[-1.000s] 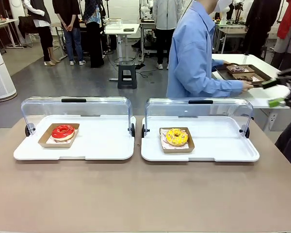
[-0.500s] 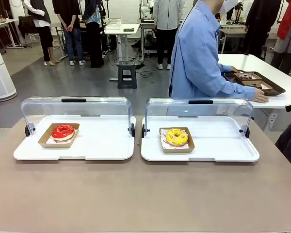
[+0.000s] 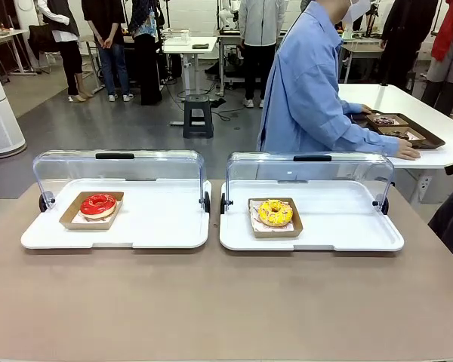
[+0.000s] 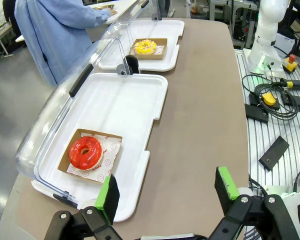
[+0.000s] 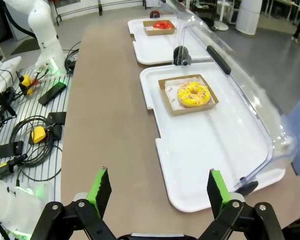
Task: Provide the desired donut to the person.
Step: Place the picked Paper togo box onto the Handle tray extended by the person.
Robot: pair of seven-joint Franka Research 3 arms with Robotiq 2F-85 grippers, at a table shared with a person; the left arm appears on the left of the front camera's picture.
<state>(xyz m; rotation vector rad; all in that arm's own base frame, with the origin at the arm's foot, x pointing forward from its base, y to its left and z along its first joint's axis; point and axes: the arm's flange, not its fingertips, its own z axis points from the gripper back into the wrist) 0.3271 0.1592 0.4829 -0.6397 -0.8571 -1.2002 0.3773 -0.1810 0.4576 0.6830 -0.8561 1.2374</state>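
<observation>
Two lidded trays (image 3: 166, 226) – red donut (image 3: 98, 204), yellow donut (image 3: 275, 212), both hands (image 4: 165, 192) (image 5: 157, 187) agape, empty

No readable text anywhere. Small red round marks printed on the paper liner (image 4: 106, 159) under the red donut (image 4: 85, 152), too small and blurred to make out. Nothing legible on trays, lids or table.
</observation>
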